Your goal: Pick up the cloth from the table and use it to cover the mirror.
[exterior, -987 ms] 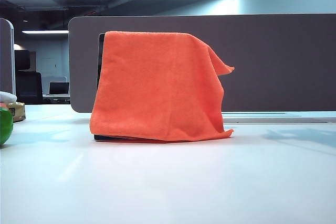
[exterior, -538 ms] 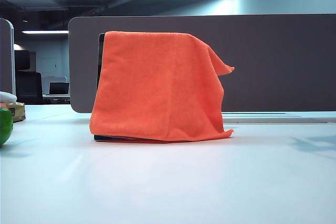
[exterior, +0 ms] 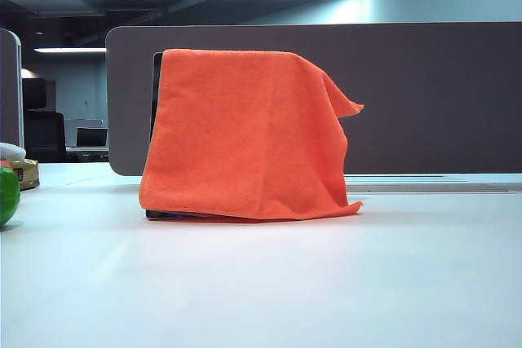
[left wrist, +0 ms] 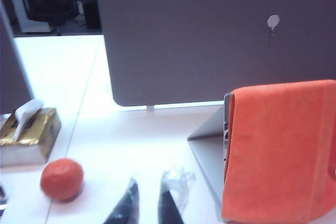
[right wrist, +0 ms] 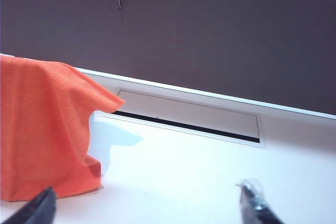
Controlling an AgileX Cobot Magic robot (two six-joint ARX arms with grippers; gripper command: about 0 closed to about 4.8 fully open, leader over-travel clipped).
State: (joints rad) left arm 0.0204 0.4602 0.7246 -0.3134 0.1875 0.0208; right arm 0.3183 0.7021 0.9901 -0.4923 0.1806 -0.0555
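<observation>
Exterior view: the cloth (exterior: 245, 132) hangs draped over the upright mirror (exterior: 154, 95), of which only a dark strip at one edge and a sliver at the base remain visible; its lower hem reaches the tabletop (exterior: 261, 283), and one corner juts out to the side. Neither arm appears in this view. Left wrist view: the left claw (left wrist: 148, 207) sits above the tabletop, apart from the cloth, its two dark fingers narrowly parted and holding nothing. Right wrist view: the right claw (right wrist: 152, 203) stands wide open and empty, with the cloth to one side of it. The covering step appears essentially done, and both claws are clear of the cloth. Any further move would call only for keeping the claws away from the drape, since a snag on the loose corner could pull it off. As to containers, a golden tissue box (left wrist: 29, 135) with a white tissue protruding stands near an orange fruit (left wrist: 62, 179); nothing else holds contents.
</observation>
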